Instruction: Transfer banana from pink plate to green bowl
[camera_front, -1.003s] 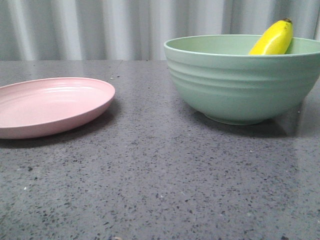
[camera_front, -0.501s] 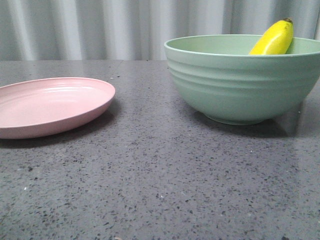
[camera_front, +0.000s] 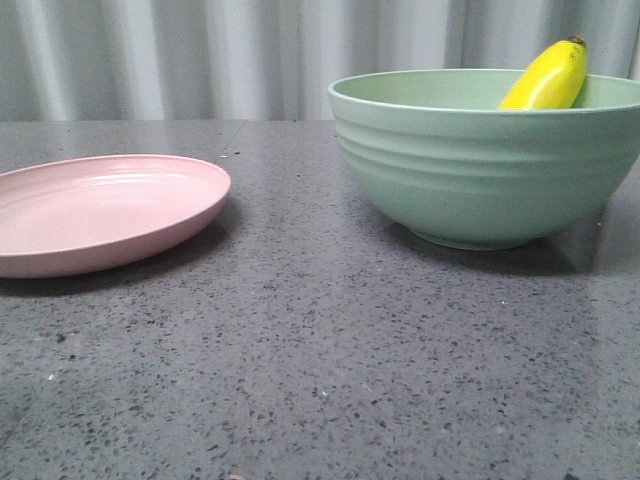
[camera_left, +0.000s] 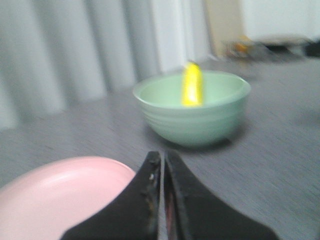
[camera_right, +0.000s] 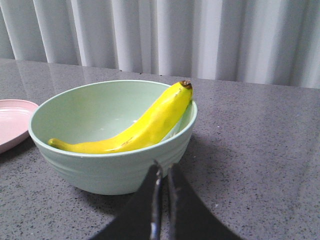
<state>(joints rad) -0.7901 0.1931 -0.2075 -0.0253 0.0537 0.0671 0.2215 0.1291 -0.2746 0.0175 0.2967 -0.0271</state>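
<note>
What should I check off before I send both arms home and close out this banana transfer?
1. Banana inside the green bowl: ok; it lies in the bowl with its stem end leaning on the rim.
2. Pink plate holds nothing: ok.
3. Right gripper free of the banana: ok; its fingers are shut on nothing, on the near side of the bowl.
4. Left gripper carrying nothing: ok; shut, near the plate's edge.
5. Bowl upright on the table: ok.
6. Banana stable against the rim: cannot tell; the stem end stands above the rim.
</note>
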